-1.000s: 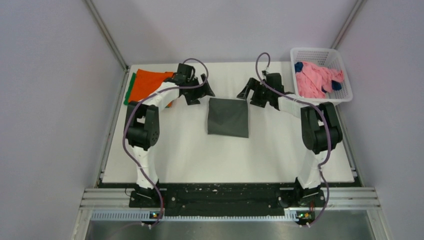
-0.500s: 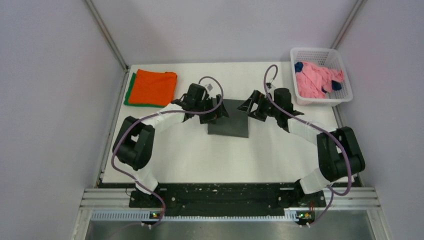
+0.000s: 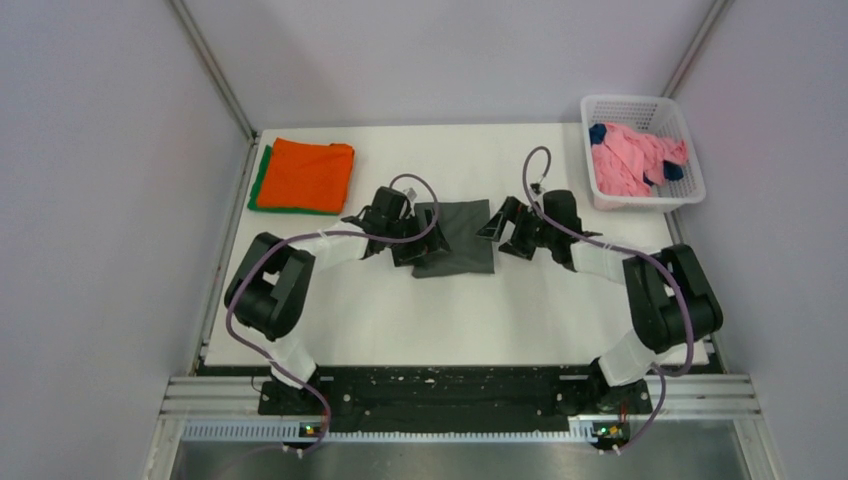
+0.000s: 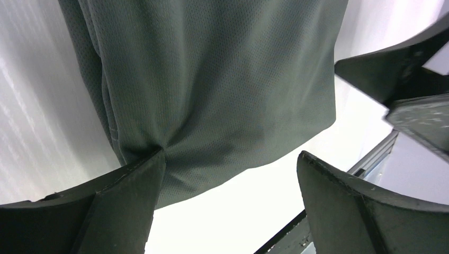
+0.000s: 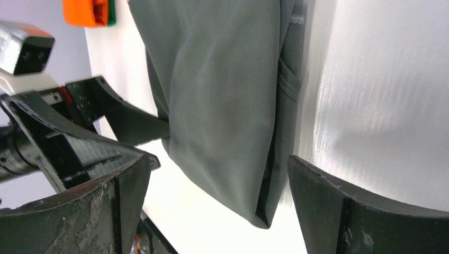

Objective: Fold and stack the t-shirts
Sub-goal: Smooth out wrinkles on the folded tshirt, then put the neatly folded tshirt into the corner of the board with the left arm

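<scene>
Both arms came in from the far side to the dark olive-grey tee (image 3: 458,240), mid-table (image 3: 400,320); its left edge had rucked up since. Orange tee (image 3: 305,173) sat folded on the green tee (image 3: 256,188), far left. White basket (image 3: 640,103), far right, held the pink tee (image 3: 628,162) and navy tee (image 3: 598,132). Nothing blocked the cloth. Left gripper (image 4: 231,159) was spread wide, one fingertip (image 4: 151,166) touching the dark tee's bunched edge. Right gripper (image 5: 218,159) was spread as well, straddling the opposite edge, pinching nothing.
</scene>
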{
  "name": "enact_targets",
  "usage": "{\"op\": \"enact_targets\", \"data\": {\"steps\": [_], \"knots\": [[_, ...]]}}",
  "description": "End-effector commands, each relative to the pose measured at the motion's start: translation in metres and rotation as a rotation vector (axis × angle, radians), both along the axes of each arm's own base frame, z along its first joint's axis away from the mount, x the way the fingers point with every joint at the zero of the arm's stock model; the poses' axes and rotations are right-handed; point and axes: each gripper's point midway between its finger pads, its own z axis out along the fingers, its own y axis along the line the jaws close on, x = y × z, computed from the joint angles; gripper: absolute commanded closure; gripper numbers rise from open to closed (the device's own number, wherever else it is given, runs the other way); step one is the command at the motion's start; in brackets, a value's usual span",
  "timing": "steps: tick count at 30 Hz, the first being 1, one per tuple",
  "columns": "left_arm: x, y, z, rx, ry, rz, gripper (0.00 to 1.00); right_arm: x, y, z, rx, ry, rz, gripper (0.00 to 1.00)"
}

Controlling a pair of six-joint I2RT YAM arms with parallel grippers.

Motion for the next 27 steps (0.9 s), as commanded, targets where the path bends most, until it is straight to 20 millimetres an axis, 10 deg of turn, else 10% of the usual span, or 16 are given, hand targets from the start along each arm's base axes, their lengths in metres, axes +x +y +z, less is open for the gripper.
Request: {"op": "enact_targets", "data": {"steps": [1,5,13,18,27], "knots": [[-0.003,0.006,0.045,0.066,-0.123,0.015,0.01,0.014,-0.011,0.063,-0.055,-0.213,-0.048,0.01],[0.009,0.012,0.071,0.083,-0.210,0.053,0.01,-0.006,0.010,0.080,0.024,-0.227,0.048,0.01],[0.048,0.035,0.051,0.161,-0.142,0.168,0.01,-0.036,0.060,0.071,0.159,-0.211,0.175,0.01],[0.059,0.033,0.022,0.187,-0.074,0.147,0.06,-0.038,0.057,0.049,0.120,-0.159,0.170,0.01],[0.056,0.026,-0.042,0.392,0.036,0.122,0.28,-0.029,0.007,0.082,-0.083,-0.294,-0.013,0.01]]}}
